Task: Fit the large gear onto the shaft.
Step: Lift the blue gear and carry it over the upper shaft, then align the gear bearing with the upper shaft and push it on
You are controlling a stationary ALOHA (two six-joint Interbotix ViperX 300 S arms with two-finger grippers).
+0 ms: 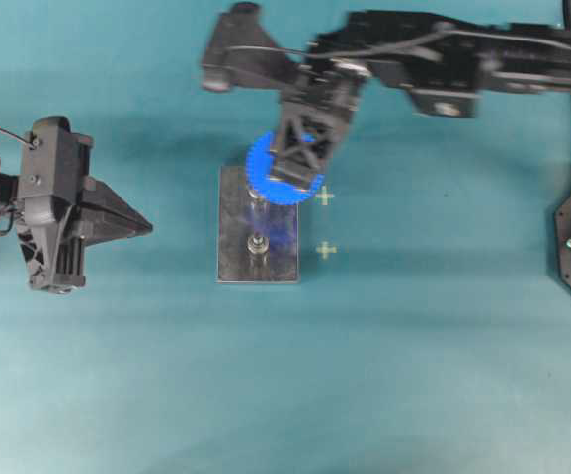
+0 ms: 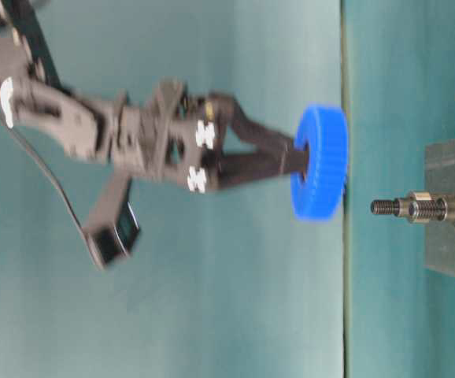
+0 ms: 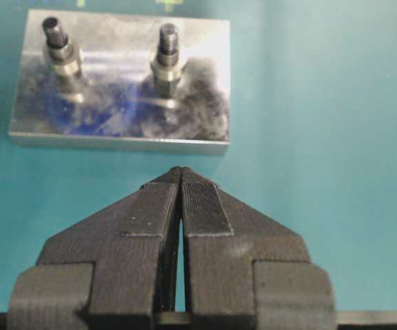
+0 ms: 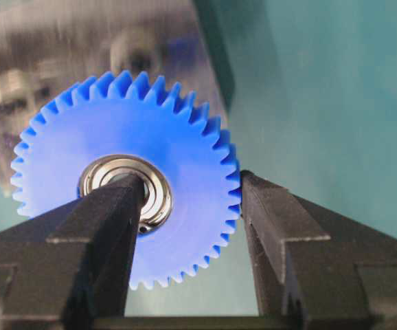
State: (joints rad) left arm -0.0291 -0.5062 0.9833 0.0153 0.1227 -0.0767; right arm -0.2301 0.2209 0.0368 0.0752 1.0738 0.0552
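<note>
While the right gripper [image 4: 185, 206] clamps the large gear [image 4: 126, 175], the wheel hangs above the grey plate [image 1: 234, 232].

Nearest the right wrist lens, one finger [image 4: 106, 227] sits in the silver bearing hub [image 4: 126, 189] and the other presses the toothed rim at lower right; beyond, upper left, two blurred pegs stand on the plate. At table level the gear hangs clear of the shaft [image 2: 420, 209], a gap between them. Overhead, it covers the plate's upper end at centre frame, while the left gripper [image 1: 145, 225], fingers pressed together and empty, rests at left, apart from the plate.
</note>
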